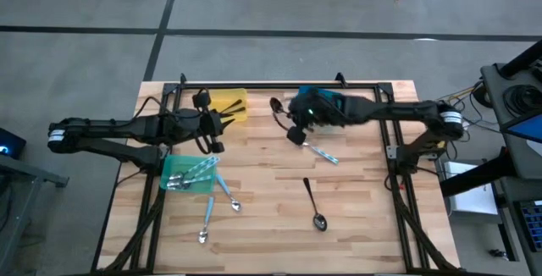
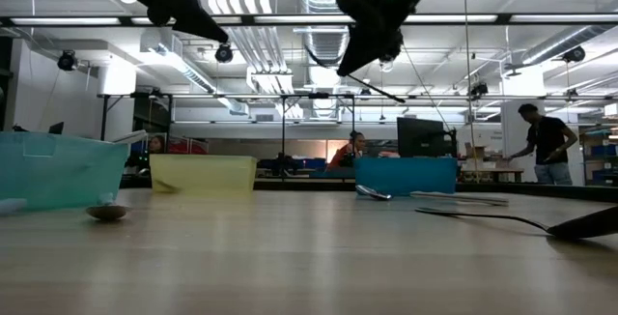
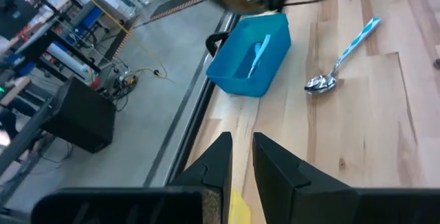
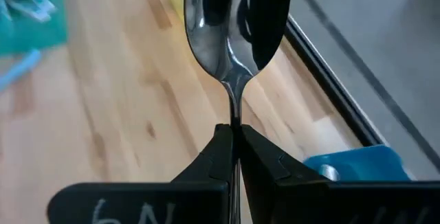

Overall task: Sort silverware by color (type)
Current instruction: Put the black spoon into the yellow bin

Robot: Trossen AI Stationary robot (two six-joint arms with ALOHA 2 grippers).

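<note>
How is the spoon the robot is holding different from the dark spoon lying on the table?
The held spoon is up in the air, pinched by its handle in the shut right gripper; the dark spoon lies flat on the table, touched by nothing. The held spoon sits up by the blue bin; the dark spoon lies nearer the middle. The held spoon looks shiny in the wrist view. Both are slim spoons.

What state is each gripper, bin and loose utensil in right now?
Right gripper: shut on dark spoon, raised near the blue bin.
Left gripper: empty, fingers slightly apart.
Blue bin: holds a light-blue-handled utensil.
Green bin: holds several blue-handled utensils.
Yellow bin: holds dark utensils.
Black spoon: lying loose on the table.
</note>
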